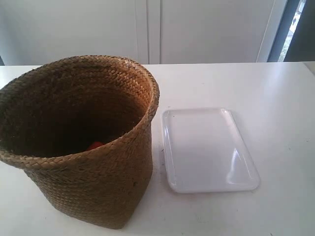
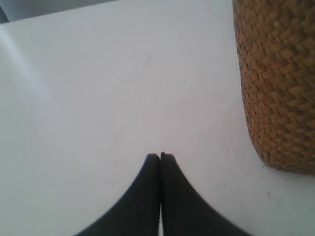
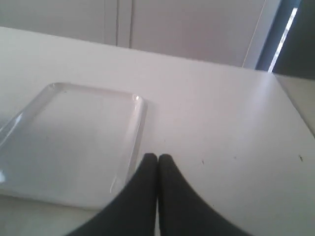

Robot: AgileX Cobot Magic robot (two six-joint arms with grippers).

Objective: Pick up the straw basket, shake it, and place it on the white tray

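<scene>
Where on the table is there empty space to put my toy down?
The white tray is bare. The table is open behind the tray up to the far edge, and on the tray's side away from the straw basket. It is tight in the narrow strip between basket and tray.

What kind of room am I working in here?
Likely an indoor lab or office tabletop setup: a white table, plain white cabinet-like panels behind it, and a straw basket and white tray laid out.
</scene>
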